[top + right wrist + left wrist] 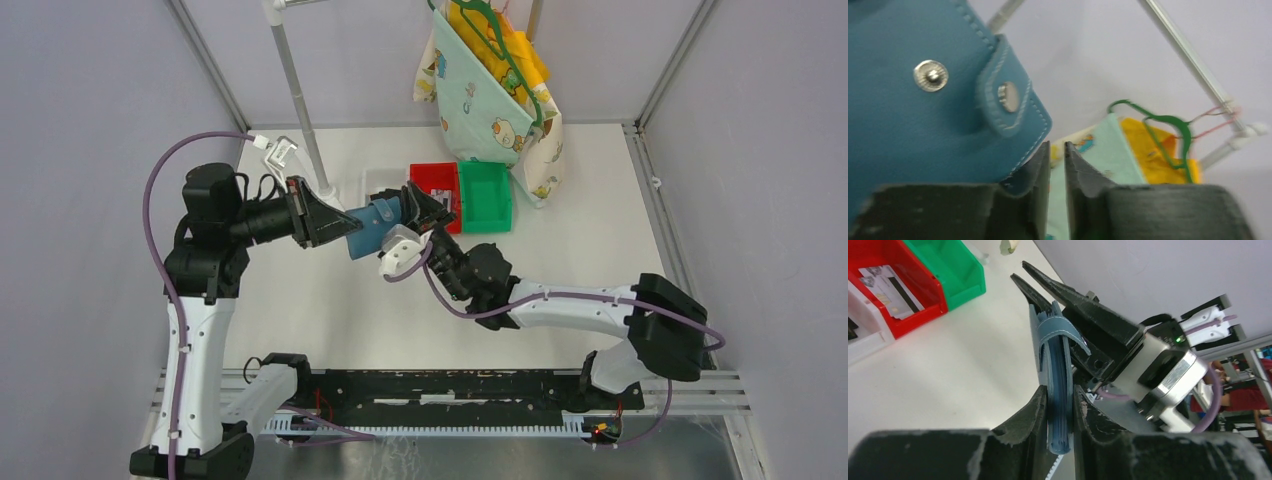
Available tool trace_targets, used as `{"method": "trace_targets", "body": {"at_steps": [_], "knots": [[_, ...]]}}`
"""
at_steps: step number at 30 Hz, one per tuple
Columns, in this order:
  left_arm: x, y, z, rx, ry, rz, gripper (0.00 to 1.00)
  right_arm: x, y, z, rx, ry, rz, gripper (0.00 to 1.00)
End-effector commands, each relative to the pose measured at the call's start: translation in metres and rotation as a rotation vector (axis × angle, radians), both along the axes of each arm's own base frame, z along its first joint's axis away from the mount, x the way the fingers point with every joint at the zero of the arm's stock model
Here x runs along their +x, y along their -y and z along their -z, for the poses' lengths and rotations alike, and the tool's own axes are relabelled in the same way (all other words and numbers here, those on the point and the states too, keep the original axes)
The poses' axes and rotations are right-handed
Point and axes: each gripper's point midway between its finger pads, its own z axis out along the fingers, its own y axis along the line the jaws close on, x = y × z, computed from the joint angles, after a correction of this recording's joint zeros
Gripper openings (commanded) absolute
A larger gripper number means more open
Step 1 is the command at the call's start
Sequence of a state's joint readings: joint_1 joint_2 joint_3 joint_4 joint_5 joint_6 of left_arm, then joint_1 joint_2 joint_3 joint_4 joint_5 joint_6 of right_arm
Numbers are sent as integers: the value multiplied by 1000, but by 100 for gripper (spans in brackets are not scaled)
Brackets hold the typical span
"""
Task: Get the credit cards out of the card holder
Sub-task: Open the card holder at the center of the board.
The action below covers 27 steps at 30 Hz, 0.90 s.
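Two tools meet at one object above the surface (330, 300). The left tool (1058, 396) is clamped on the card holder (378, 228), pinching one end of the folded wallet so that its other end, with the snap tab (1008, 97), is offered towards the right arm. This grip probably serves as a vice, freeing the other arm to work the closure. The right tool (1057, 147) is closed and holds nothing, its fingers lying just beside the wallet's corner, below the tab.

Left wrist view: the holder appears edge-on, its layers pressed together between the fingers, and the tab arches over the top edge with its end standing off the face. No card can be seen inside it. This view also shows a pale card with a dark stripe (888, 290) lying in the red bin (923, 310), next to the green bin (965, 282).

Right wrist view: the broad teal face appears, with a bare metal stud (931, 76) apart from the tab's own snap, which suggests the closure is undone.

Top view: only here is the whole arrangement seen, the wallet held between the arms, near the bins.
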<state>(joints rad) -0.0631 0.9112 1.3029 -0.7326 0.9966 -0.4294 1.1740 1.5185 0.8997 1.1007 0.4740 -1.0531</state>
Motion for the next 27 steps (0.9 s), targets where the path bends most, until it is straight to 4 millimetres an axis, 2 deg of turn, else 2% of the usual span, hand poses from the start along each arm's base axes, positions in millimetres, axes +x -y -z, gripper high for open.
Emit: {"method": "trace_targets", "body": {"at_steps": [1,2,3,4,6,9,12,15,16,18,21,27], "knots": [[-14,-1,-12,81,182,88,2,-2,-3,-45,204,-203,-259,48],[-13,-2,-10,101,198,91,2,6,2,-45,242,-288,-304,59],[-12,-3,-8,121,213,95,2,9,5,-49,280,-361,-377,64],[-12,-4,-6,134,223,101,2,17,12,-48,298,-426,-427,67],[-11,-5,-4,152,248,111,2,21,28,-45,347,-535,-544,73],[-10,-5,-1,171,284,126,2,12,44,-35,364,-646,-696,81],[-7,-5,0,173,280,127,2,-3,50,-15,308,-699,-796,88],[-9,-3,0,160,272,146,2,-30,51,-3,274,-699,-933,96],[-10,-2,0,155,271,153,2,-42,52,-8,269,-651,-985,98],[-13,-1,0,143,262,165,2,-58,53,-13,265,-602,-1057,98],[-14,1,-2,126,248,182,2,-63,45,-21,231,-537,-1073,98],[-17,3,-3,107,236,207,2,-76,9,-31,137,-509,-1153,98]]}}
